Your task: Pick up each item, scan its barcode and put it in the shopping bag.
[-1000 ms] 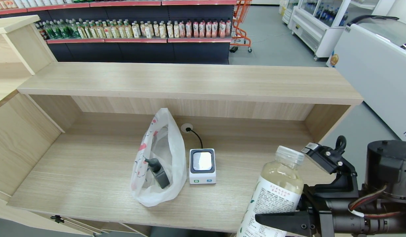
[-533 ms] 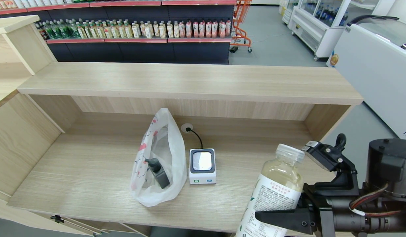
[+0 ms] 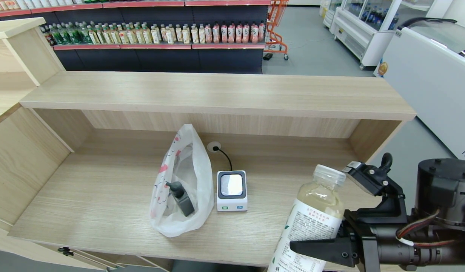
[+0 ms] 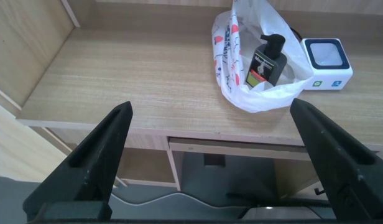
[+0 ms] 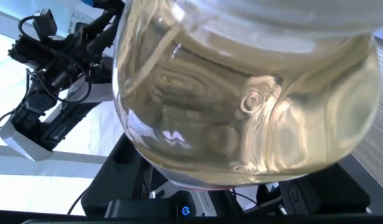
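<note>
Counter [image 3: 104, 196]: pale wood-grain laminate, flat, boxed in by side walls with a raised ledge behind. Left fingers [image 4: 98, 162]: two black tapered blades spread wide, nothing between them, hanging off the counter's front edge and aimed at its left half. Shopping bag [image 3: 194, 166]: thin translucent white plastic with red print, crumpled, mouth gaping, standing mid-counter. Inside it, a dark squarish pump bottle [image 3: 182, 200] leans upright. Scanner [image 3: 232, 190] sits just right of the bag: small white box, dark-framed glossy window facing up, black cable [image 3: 225, 156] running back to a round grommet. Bottle [image 3: 320, 211]: clear plastic, pale yellow liquid, white printed label, clear ribbed cap, near-upright with the cap tipped slightly right, well right of the scanner at the front-right corner. Right fingers [image 3: 323, 251] clamp its label; the far one is hidden, so probably a two-sided grip. Right forearm is roughly level, entering from the right.
</note>
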